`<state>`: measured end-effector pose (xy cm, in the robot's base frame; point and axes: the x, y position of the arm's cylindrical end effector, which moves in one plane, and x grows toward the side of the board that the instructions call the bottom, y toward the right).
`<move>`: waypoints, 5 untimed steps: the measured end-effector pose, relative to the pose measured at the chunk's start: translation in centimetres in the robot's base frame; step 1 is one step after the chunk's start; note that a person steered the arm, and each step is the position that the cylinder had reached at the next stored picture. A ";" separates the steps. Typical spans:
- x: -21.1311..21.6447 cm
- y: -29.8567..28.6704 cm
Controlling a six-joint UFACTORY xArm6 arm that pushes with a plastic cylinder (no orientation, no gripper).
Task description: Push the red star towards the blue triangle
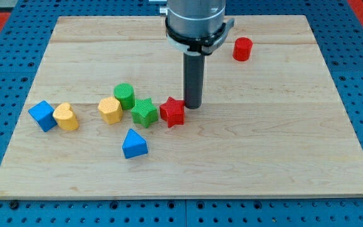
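The red star (pixel 172 112) lies near the middle of the wooden board (pixel 263 126), a narrow gap from the green star (pixel 144 113) on its left. The blue triangle (pixel 134 144) lies below and to the left of the red star, a short gap apart. My tip (pixel 192 106) stands just to the upper right of the red star, at or very near its edge.
A green cylinder (pixel 124 95) and a yellow block (pixel 109 110) sit left of the green star. A blue cube (pixel 42 115) and a yellow heart-like block (pixel 65 116) lie at the view's left. A red cylinder (pixel 242 48) is at the upper right.
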<state>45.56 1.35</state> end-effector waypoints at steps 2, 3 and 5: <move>-2.8 1.0; -1.9 -1.1; 2.5 -2.7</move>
